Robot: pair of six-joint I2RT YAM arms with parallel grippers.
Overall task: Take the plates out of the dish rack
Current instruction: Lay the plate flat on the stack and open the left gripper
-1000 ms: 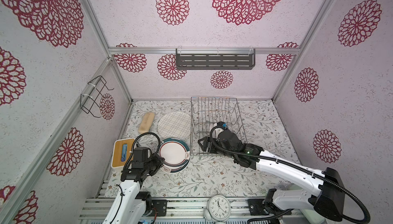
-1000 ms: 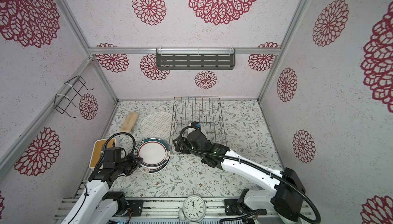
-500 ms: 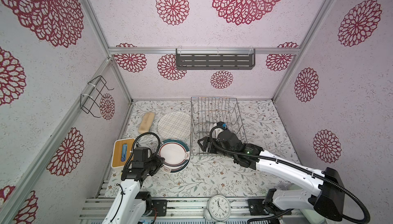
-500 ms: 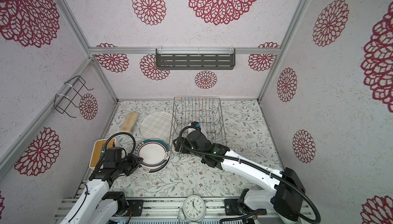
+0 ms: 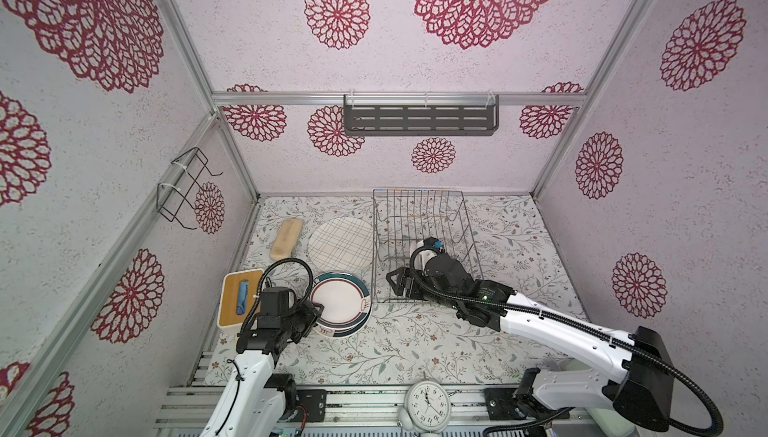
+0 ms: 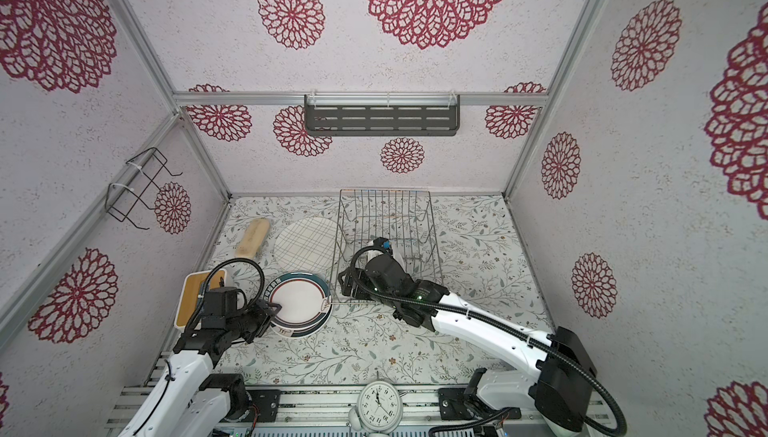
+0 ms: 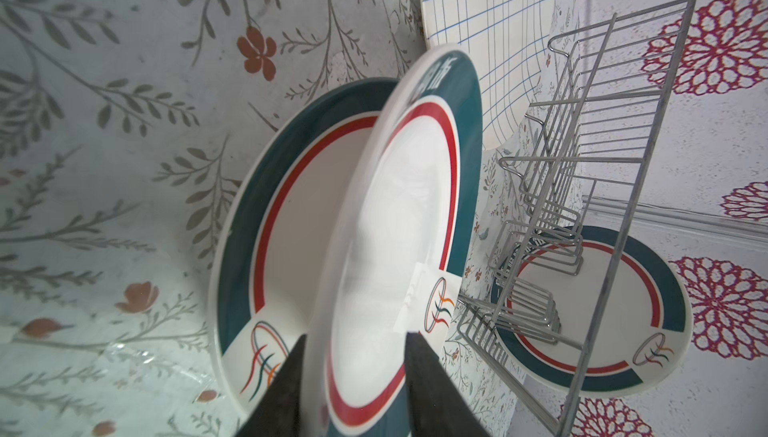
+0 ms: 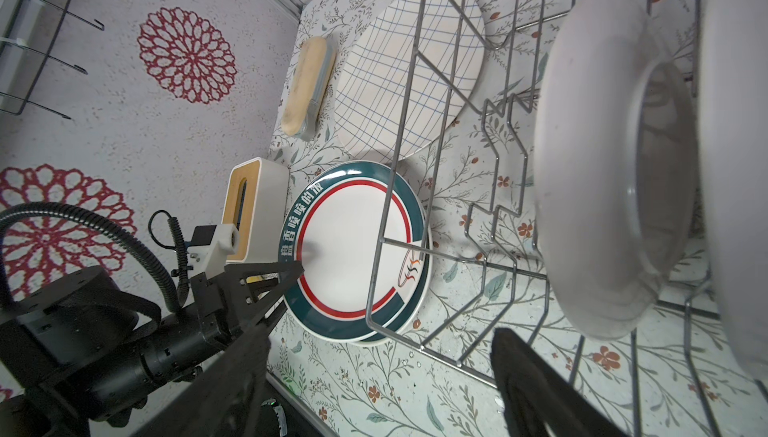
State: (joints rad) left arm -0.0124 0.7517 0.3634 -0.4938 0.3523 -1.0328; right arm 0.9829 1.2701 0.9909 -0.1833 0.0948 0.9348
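One dish rack (image 5: 419, 206), long axis toward back wall; teal-rimmed plates (image 5: 340, 304) face-up.

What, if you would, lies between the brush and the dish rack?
The cream grid plate, flat between brush and dish rack, in both top views.

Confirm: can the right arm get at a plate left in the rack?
Likely yes. The right tool is open at the dish rack, the white-backed plate stands just ahead of it, nothing visible between.
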